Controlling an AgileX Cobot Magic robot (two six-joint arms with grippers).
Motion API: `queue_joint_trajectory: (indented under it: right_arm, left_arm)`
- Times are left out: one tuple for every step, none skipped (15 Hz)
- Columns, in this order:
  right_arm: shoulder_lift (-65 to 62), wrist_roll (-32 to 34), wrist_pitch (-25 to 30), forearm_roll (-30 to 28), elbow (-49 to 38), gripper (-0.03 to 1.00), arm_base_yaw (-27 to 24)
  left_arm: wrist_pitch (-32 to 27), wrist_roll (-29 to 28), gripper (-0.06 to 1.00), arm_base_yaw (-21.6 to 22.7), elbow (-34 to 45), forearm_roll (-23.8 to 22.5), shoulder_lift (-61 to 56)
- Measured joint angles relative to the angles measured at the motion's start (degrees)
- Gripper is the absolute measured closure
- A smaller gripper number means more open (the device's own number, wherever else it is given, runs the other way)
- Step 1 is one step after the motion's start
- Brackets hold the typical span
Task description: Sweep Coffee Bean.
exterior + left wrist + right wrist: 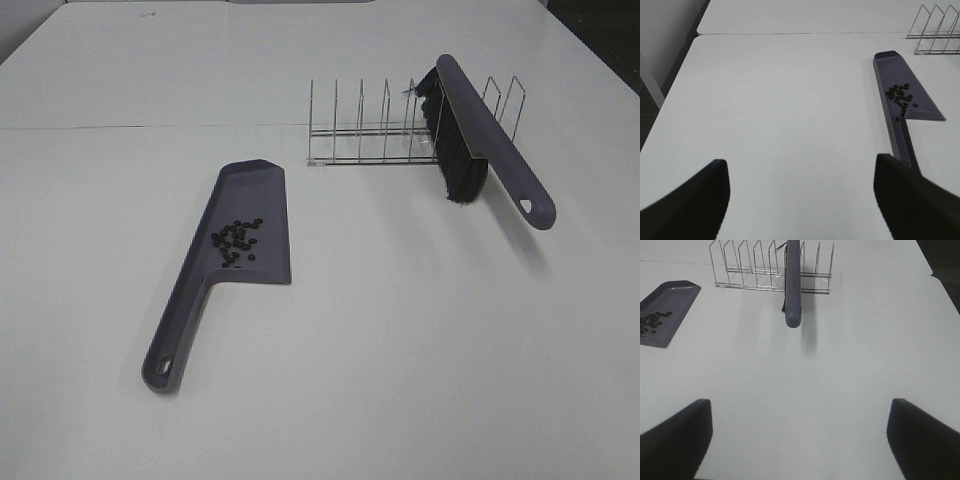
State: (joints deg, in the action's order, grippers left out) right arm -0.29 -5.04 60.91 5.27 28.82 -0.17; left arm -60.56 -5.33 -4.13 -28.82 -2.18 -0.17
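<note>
A cluster of dark coffee beans [236,243] lies in the pan of a purple dustpan [254,200] flat on the white table, its handle pointing toward the front. The beans [900,96] and dustpan [900,135] also show in the left wrist view, and the beans [651,321] and dustpan [675,295] in the right wrist view. A purple brush [490,140] with black bristles stands in a wire rack [370,125], handle sticking out forward; it shows in the right wrist view [792,285]. My left gripper [800,200] is open and empty, left of the dustpan handle. My right gripper [800,440] is open and empty, in front of the brush.
The wire rack [750,265] has several upright dividers and stands behind the dustpan. A seam [140,127] crosses the table at the back. The table's left edge [670,95] drops off beside the left arm; the right edge [945,295] lies beyond the brush.
</note>
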Motion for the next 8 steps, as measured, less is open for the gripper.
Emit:
queue_joint_trajectory:
  right_arm:
    - [0.00,0.00,0.00,0.00,0.00,0.13,0.00]
    - [0.00,0.00,0.00,0.00,0.00,0.13,0.00]
    - [0.00,0.00,0.00,0.00,0.00,0.13,0.00]
    - [0.00,0.00,-0.06,0.00,0.00,0.13,0.00]
    - [0.00,0.00,-0.06,0.00,0.00,0.13,0.00]
    - [0.00,0.00,-0.06,0.00,0.00,0.13,0.00]
    - [0.00,0.00,-0.06,0.00,0.00,0.13,0.00]
    - [0.00,0.00,-0.06,0.00,0.00,0.13,0.00]
  left_arm:
    - [0.00,0.00,0.20,0.00,0.00,0.00,0.00]
    - [0.00,0.00,0.20,0.00,0.00,0.00,0.00]
    - [0.00,0.00,0.20,0.00,0.00,0.00,0.00]
    - [0.00,0.00,0.20,0.00,0.00,0.00,0.00]
    - [0.00,0.17,0.20,0.00,0.00,0.00,0.00]
    - [0.00,0.17,0.20,0.00,0.00,0.00,0.00]
    - [0.00,0.17,0.20,0.00,0.00,0.00,0.00]
    - [0.00,0.17,0.20,0.00,0.00,0.00,0.00]
